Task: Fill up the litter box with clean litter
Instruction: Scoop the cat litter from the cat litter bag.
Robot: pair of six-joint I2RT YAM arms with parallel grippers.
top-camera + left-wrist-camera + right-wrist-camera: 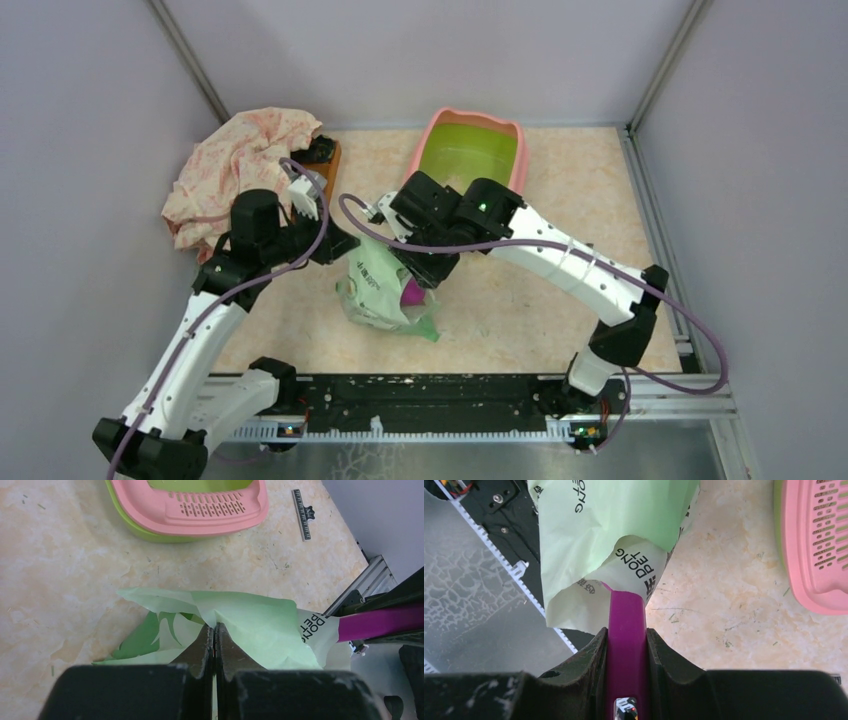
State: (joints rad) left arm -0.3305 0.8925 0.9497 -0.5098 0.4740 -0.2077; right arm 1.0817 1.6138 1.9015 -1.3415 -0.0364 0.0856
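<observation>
The litter box (470, 150) with pink rim and lime-green inside stands at the back of the table; its slotted pink ledge (210, 507) shows in the left wrist view. A light green printed bag (378, 285) lies in the middle. My left gripper (215, 628) is shut on a fold of the bag (250, 625). My right gripper (626, 630) is shut on the handle of a magenta scoop (626, 625), whose front end goes into the bag's mouth (634, 570). The clean litter is hidden from view.
A pink-patterned cloth (240, 170) is heaped at the back left over a brown board (325, 165). A small black ruler (302, 515) lies right of the litter box. The metal rail (450, 405) runs along the near edge.
</observation>
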